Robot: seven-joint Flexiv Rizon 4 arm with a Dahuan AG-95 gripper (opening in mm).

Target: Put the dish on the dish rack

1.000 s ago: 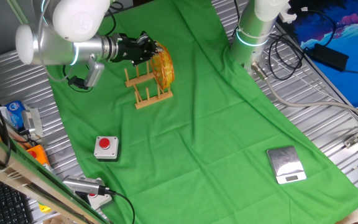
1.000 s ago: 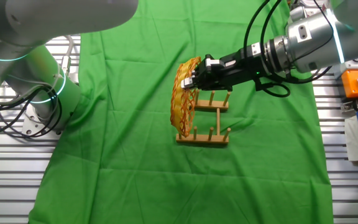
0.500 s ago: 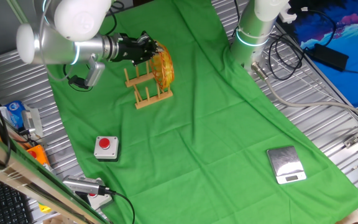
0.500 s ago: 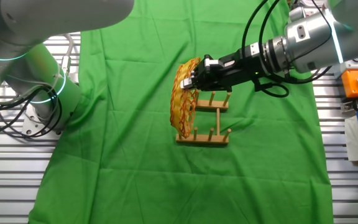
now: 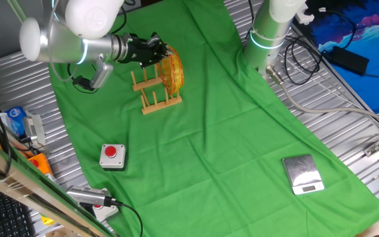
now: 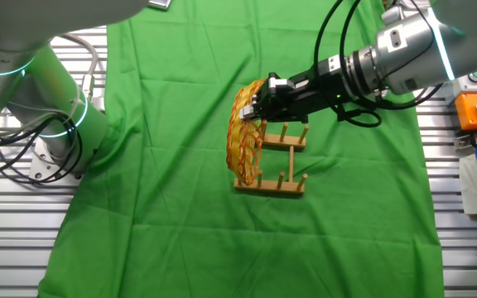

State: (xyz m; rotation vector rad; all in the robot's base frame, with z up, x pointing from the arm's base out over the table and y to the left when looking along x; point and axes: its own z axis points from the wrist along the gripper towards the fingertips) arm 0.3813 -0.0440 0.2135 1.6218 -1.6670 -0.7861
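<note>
My arm (image 5: 71, 36) is built of smooth white and silver-grey rounded housings. A thin ring of cyan light runs round the joint seam near the wrist. The last link narrows to a ribbed metal cylinder, then to my gripper (image 6: 259, 103), which is matte black and blocky. A grey bracket-like piece hangs under the wrist in one fixed view. Black cables (image 6: 346, 50) loop from the forearm toward the wrist in the other fixed view. My base column (image 5: 272, 29) is white with another cyan ring.

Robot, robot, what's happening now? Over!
Gripper at rim of yellow woven wicker dish; jaws unclear. Dish upright in end slot of small wooden peg rack. Nothing blocking.
</note>
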